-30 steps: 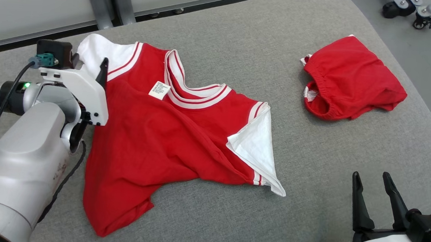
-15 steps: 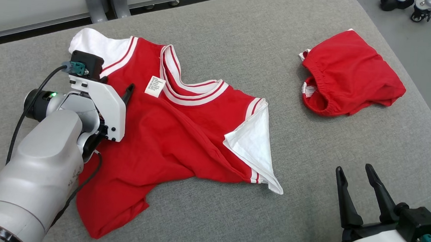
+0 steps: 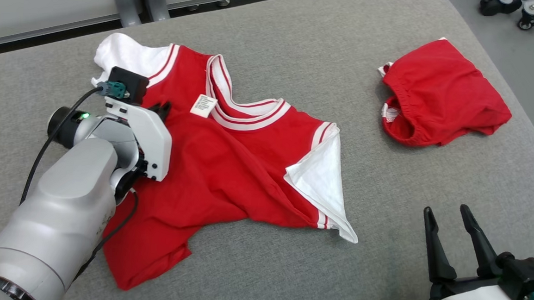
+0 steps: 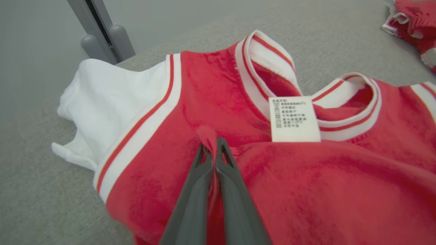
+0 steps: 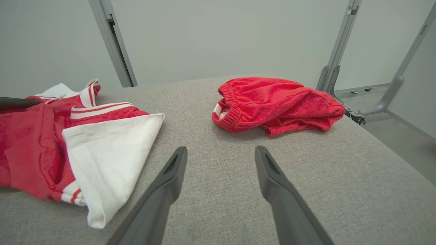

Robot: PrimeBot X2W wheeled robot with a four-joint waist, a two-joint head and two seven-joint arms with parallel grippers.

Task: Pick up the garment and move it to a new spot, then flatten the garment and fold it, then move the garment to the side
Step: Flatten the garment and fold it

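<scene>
One red shirt (image 3: 229, 166) lies rumpled on a grey pad (image 3: 301, 45), spread out around its own white label (image 3: 203, 106), which sticks out from the edge of a red fold beside the neck band. The neck band (image 3: 250, 119) is white with thin red stripes and curves from above the label round to its right. Up and to the left of the label a white sleeve (image 3: 124, 55) sits bunched, joined to the red body by a white band with a red line. Down and to the right of the label the other sleeve (image 3: 316, 176) is turned over, so that its white inside shows as a broad triangle running to a point. Below the label the red body is creased in long slanting folds, and the hem far below and to the left is uneven and curled.

Just left of the label the left gripper (image 3: 163, 110) has its fingers pressed together on a small ridge of the shirt's red cloth, which stands up past the tips in the left wrist view. Well apart from the label, down and to the right, the right gripper (image 3: 446, 211) hovers over bare pad with its fingers spread wide. Well to the right of the label lie crumpled red shorts (image 3: 446, 105) with a gathered waistband, apart from the shirt.
</scene>
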